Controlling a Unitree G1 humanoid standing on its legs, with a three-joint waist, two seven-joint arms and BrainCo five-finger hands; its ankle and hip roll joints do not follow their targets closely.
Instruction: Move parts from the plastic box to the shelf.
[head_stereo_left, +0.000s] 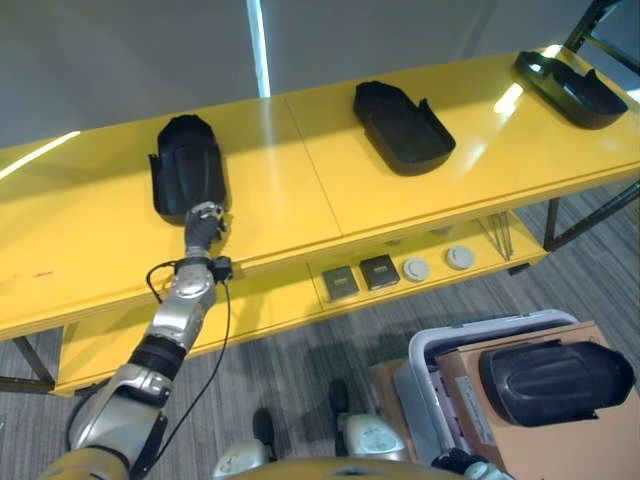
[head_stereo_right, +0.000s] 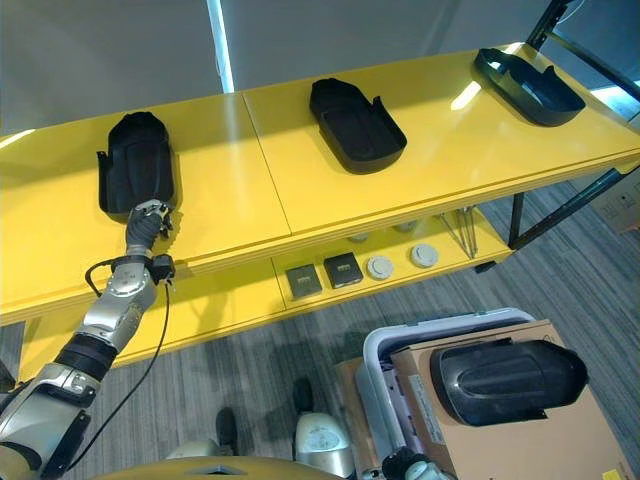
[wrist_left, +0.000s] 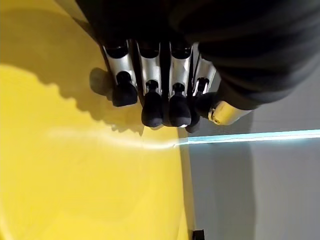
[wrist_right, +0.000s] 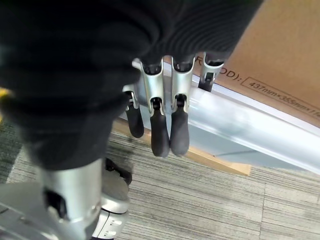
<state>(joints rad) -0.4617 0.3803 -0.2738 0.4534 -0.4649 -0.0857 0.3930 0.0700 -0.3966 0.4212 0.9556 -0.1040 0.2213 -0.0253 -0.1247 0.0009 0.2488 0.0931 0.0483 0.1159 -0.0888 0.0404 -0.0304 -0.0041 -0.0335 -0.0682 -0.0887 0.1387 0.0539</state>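
Shelf (head_stereo_left: 300, 180): long yellow unit of two levels, glossy top board with a seam near its middle, dark metal legs at the ends; taken here as the landmark.
Part, left (head_stereo_left: 187, 165): black moulded shell lying on the shelf's top board toward its left end, hollow side up.
Part, middle (head_stereo_left: 402, 127): black shell of the same kind, on the top board right of the seam, well apart from the left one.
Part, far right (head_stereo_left: 570, 88): third black shell, near the shelf's right end, beside a bright glare patch.
Left hand (head_stereo_left: 203, 222): at the shelf's front edge, just beside the near end of the left part; fingers (wrist_left: 152, 107) curled nearly shut over the yellow board, holding nothing.
Lower board (head_stereo_left: 300, 300): carries two dark square pieces (head_stereo_left: 360, 277) and two pale round discs (head_stereo_left: 437, 263), side by side under the middle part.
Plastic box (head_stereo_left: 425, 390): pale grey, on the floor in front of the shelf's right half, covered by a brown cardboard sheet (head_stereo_left: 560, 440).
Part on box (head_stereo_left: 555, 380): black shell lying on the cardboard, still away from the shelf.
Right hand (wrist_right: 165, 120): hangs by the box's rim, fingers loosely extended, empty.
Floor (head_stereo_left: 300, 370): grey striped carpet.
Wall (head_stereo_left: 150, 60): grey, behind the shelf, with one vertical pale-blue strip (head_stereo_left: 258, 45).
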